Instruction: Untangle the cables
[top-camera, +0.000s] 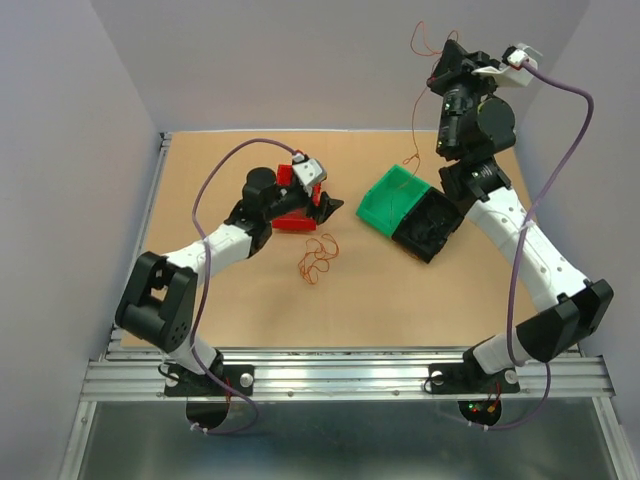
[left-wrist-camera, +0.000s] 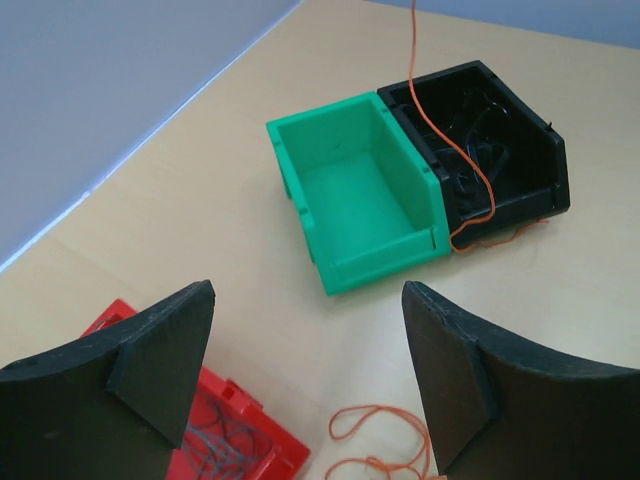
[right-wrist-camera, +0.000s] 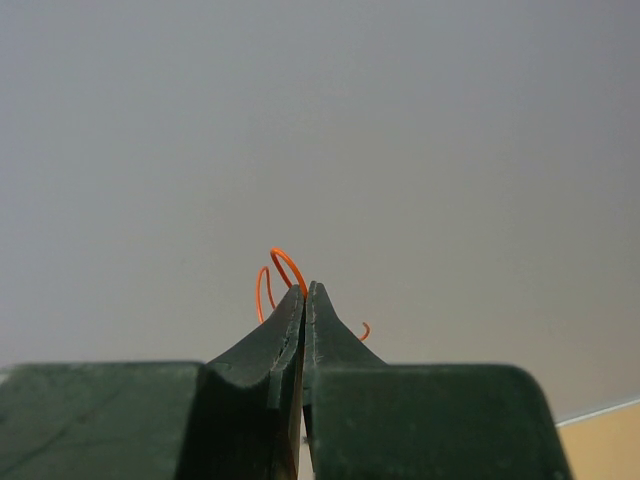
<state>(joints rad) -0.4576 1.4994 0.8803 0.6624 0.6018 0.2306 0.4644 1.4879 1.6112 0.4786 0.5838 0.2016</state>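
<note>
One thin orange-red cable (top-camera: 416, 120) hangs from my right gripper (top-camera: 438, 68), which is raised high over the back right of the table. In the right wrist view that gripper (right-wrist-camera: 305, 290) is shut on the cable (right-wrist-camera: 285, 262), whose loops stick out past the tips. The cable's lower end dangles by the green bin (top-camera: 395, 198) and the black bin (top-camera: 432, 226). A second orange-red cable (top-camera: 318, 258) lies looped on the table. My left gripper (top-camera: 326, 205) is well above the table by the red bin (top-camera: 296, 222), open and holding nothing (left-wrist-camera: 308, 295), with that loose cable (left-wrist-camera: 385, 440) below it.
The red bin (left-wrist-camera: 235, 445) holds thin grey wires. The black bin (left-wrist-camera: 490, 140) holds dark wires and stands against the green bin (left-wrist-camera: 360, 190), which shows nothing inside. Pale walls close in the table on the left, back and right.
</note>
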